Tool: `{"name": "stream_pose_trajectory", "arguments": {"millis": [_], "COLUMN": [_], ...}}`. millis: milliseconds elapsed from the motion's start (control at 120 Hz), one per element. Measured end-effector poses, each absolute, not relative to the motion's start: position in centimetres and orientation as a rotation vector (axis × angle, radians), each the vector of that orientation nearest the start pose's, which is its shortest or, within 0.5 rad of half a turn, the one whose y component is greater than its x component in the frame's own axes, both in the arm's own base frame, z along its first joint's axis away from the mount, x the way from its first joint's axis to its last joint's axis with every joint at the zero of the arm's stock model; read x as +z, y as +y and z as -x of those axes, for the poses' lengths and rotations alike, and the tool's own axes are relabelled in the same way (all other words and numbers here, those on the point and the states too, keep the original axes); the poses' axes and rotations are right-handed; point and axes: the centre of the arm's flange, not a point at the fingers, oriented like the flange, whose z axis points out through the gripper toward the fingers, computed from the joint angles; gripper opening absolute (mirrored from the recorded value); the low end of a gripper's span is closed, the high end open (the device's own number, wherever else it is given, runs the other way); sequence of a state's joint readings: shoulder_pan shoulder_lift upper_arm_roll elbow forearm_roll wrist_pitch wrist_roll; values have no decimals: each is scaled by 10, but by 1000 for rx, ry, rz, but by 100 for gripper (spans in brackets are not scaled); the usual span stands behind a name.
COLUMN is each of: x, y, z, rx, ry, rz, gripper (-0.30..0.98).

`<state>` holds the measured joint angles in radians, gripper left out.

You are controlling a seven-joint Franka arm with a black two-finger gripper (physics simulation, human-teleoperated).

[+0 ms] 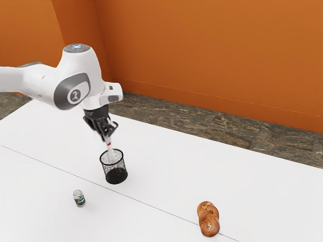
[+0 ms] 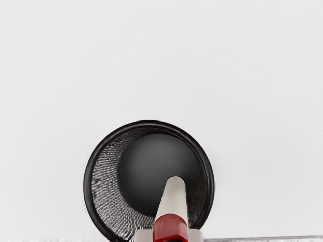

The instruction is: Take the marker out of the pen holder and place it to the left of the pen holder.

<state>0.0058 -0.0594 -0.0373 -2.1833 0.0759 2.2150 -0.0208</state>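
From the side, the exterior view gives me the small green-and-silver can (image 1: 79, 198) and the twisted brown bread (image 1: 208, 219) on the white surface (image 1: 156, 176), both apart from the round black mesh pen holder (image 1: 116, 176). The wrist view looks down into its dark bottom. My end effector (image 1: 107, 139) is closed on the white marker with a red band (image 2: 172, 199), pads against both sides, its lower part inside the holder.

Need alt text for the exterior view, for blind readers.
Robot arm with jaws closed on a white-and-red marker, its lower end inside a black mesh pen holder on a white table. A can and braided bread sit nearer the camera; orange wall behind.
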Motion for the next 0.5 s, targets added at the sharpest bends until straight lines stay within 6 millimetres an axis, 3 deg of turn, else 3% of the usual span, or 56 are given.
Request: {"name": "stream_pose_trajectory", "arguments": {"millis": [167,267,308,417,500], "x": [493,514,513,489,471], "y": [-14,-10,-7,4,33], "z": [-537,-536,-536,-538,-529], "rx": [-65,105,210,550,785], "ry": [60,37,26,-25,-125], "rz": [3069,3062,3053,2999,2930], "gripper": [-10,-10,-10,-10,-10]}}
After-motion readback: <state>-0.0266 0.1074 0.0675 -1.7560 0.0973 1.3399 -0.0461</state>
